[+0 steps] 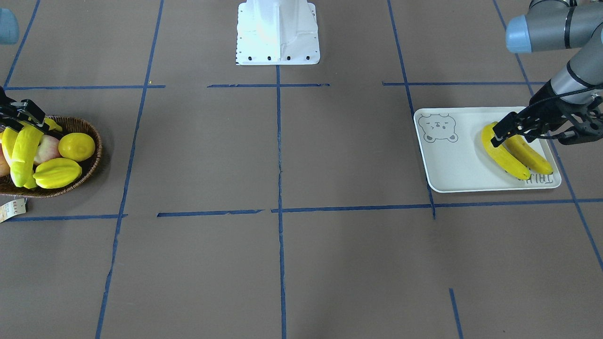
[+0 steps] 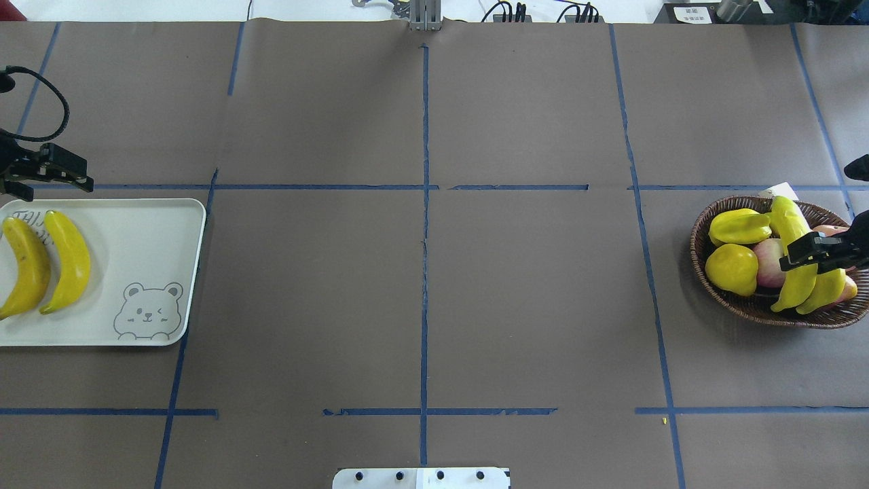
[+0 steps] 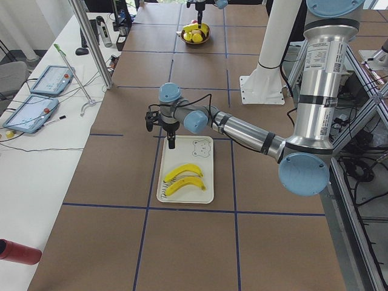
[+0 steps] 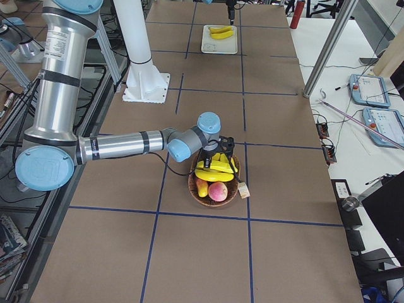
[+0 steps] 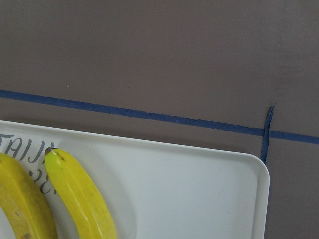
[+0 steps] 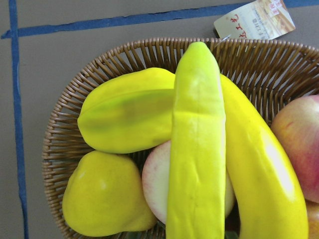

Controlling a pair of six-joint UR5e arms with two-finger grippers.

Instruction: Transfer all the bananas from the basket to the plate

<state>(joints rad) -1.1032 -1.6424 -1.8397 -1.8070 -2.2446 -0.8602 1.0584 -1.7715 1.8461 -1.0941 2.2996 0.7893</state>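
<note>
Overhead exterior | right claw (image 2: 808, 255) low over basket (image 2: 747, 309), clamping banana (image 2: 787, 221) | left claw (image 2: 80, 174) beside plate (image 2: 136, 231), opening cannot tell

Two bananas (image 5: 79, 199) side by side on the plate (image 5: 189, 194), blue tape lines (image 5: 164, 118) crossing brown table (image 5: 159, 50) beyond
</note>
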